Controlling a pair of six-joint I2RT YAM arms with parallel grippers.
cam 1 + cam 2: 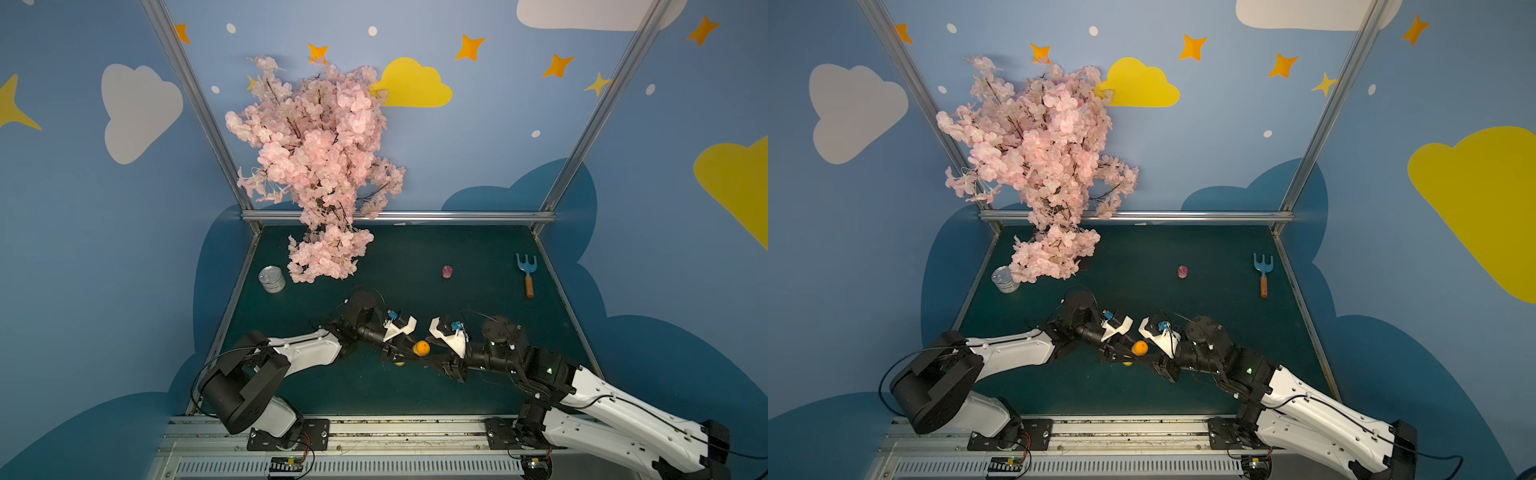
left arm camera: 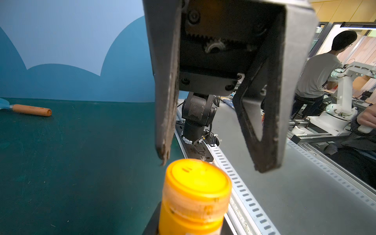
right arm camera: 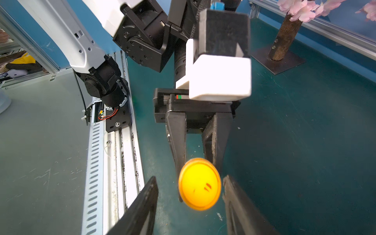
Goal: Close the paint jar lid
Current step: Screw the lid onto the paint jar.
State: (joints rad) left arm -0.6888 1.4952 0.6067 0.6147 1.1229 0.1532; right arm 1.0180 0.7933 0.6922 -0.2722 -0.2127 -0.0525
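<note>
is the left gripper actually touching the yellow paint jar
Touching. In the right wrist view the left gripper is shut on the paint jar, with both fingers running down against its sides.

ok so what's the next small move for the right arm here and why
Probably move the open right gripper forward to the lid. Its jaws stand open just short of the yellow lid, not yet touching it, while the left gripper is shut on the paint jar. The lid already sits on the jar, so gripping it likely comes before any tightening twist.
</note>
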